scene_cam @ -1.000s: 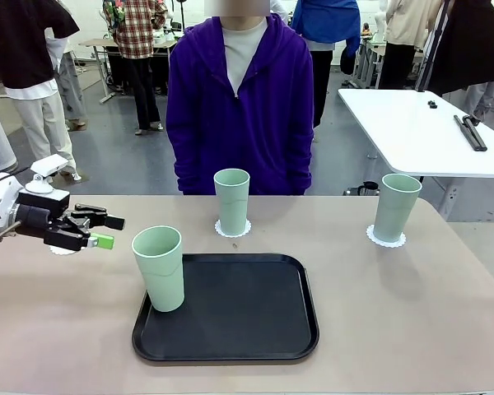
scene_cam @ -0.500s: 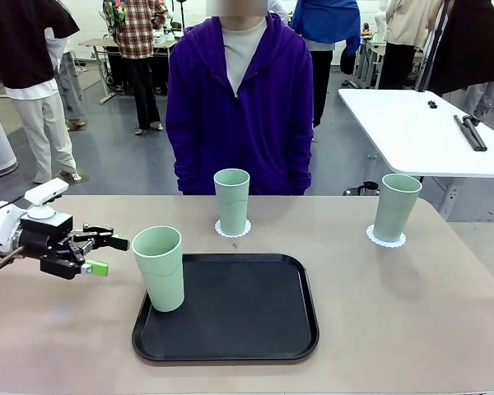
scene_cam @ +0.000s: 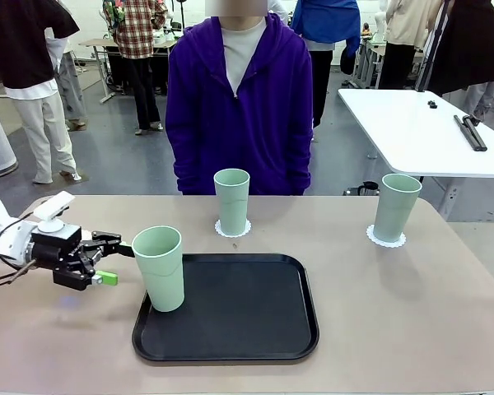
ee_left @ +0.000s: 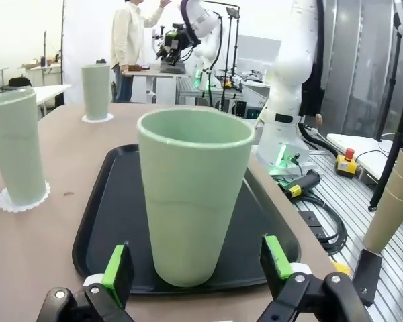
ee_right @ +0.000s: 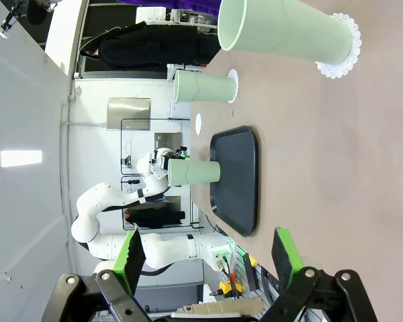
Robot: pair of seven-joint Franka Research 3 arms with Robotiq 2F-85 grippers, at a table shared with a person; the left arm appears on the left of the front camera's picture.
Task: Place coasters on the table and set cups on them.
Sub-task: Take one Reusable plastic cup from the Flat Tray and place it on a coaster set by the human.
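1. Nearest the robot, the black tray (scene_cam: 230, 329) lies on the beige worktop (scene_cam: 412, 329). One cup (scene_cam: 159, 267) stands upright at the tray's 9 o'clock edge, presumably staged there for pickup.
2. At 9 o'clock from that cup, the left pincer (scene_cam: 111, 259) is held level, fingers horizontal and aimed at the cup wall. The jaws stand fully open and grip nothing. The left wrist view places the cup (ee_left: 193, 201) between the green pads (ee_left: 117, 272) but apart from both. This pose suits a side grasp on a tall, tapered tumbler.
3. A third coaster (ee_right: 198, 123) lies bare at 10 o'clock from the tray, seen in the right wrist view. It is judged to be the destination for the tray cup.
4. The right pincer (ee_right: 208, 258) is also fully open and empty, its fingers well apart from any object.
5. At the far edge, 12 o'clock, a second cup (scene_cam: 231, 202) rests on its coaster (scene_cam: 233, 229).
6. At 2 o'clock, another cup (scene_cam: 396, 207) rests on its own coaster (scene_cam: 386, 239). These two settings appear complete.
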